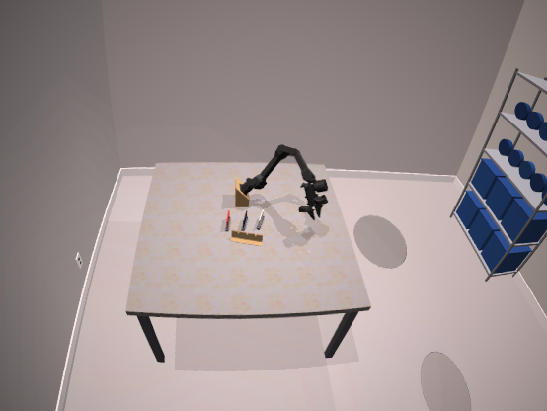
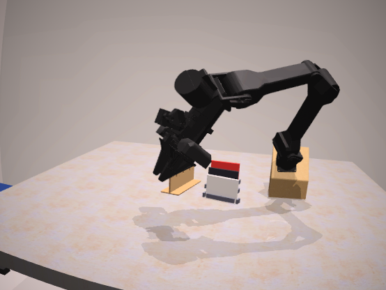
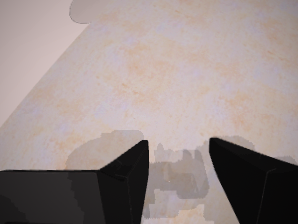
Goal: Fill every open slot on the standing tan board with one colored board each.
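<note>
The tan board [image 1: 247,237] [image 2: 182,181] stands upright on its flat base, with open slots along its top edge. A red board [image 1: 228,219] [image 2: 225,165], a black board [image 1: 245,217] [image 2: 224,172] and a white board [image 1: 261,217] [image 2: 223,187] stand in a row in their holders, beside the tan board on the arm base's side. In the exterior view the white board hides much of the other two. My gripper [image 1: 316,217] [image 2: 158,176] [image 3: 178,145] is partly open and empty, above the table on the white board's side of the row, pointing down at a slant. No board shows in the wrist view.
The arm's base stands on a tan block [image 1: 242,202] [image 2: 288,189] behind the row of boards. The table's edge [image 1: 351,242] lies beyond the gripper on the right in the top view. A shelf with blue boxes [image 1: 505,194] stands off the table.
</note>
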Robot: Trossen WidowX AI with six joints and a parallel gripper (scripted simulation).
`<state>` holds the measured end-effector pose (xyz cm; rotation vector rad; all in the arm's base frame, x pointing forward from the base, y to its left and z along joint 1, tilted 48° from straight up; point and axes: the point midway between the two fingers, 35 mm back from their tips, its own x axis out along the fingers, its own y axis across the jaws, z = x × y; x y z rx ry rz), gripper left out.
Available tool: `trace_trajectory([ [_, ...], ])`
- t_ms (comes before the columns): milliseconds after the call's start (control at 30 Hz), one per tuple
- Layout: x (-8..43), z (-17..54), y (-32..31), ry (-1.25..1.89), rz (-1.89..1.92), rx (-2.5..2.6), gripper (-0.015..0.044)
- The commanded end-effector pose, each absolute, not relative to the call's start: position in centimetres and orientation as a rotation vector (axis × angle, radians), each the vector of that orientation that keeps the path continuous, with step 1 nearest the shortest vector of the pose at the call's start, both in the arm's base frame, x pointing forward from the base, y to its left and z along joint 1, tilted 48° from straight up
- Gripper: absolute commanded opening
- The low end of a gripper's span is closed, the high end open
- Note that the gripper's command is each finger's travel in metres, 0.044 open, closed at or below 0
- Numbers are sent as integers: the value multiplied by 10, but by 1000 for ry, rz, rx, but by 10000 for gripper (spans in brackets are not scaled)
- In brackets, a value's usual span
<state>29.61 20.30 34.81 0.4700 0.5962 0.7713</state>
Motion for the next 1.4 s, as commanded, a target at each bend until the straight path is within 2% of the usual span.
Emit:
trace_trajectory([
  [0, 325, 316, 176, 660, 665, 428, 188],
  [333, 367, 245, 103, 814, 467, 371, 188],
  [433, 371, 228, 87, 859, 433, 359, 188],
  [600, 372, 168, 25, 1037, 317, 346, 188],
  [800, 354, 115, -32, 1208, 258, 367, 188],
  [1033, 296, 46, -107, 1428, 314, 499, 188],
  [1100, 288, 40, -114, 1444, 331, 524, 188],
  [1267, 232, 8, -145, 1482, 482, 742, 188],
  [1367, 224, 5, -148, 1475, 507, 778, 188],
])
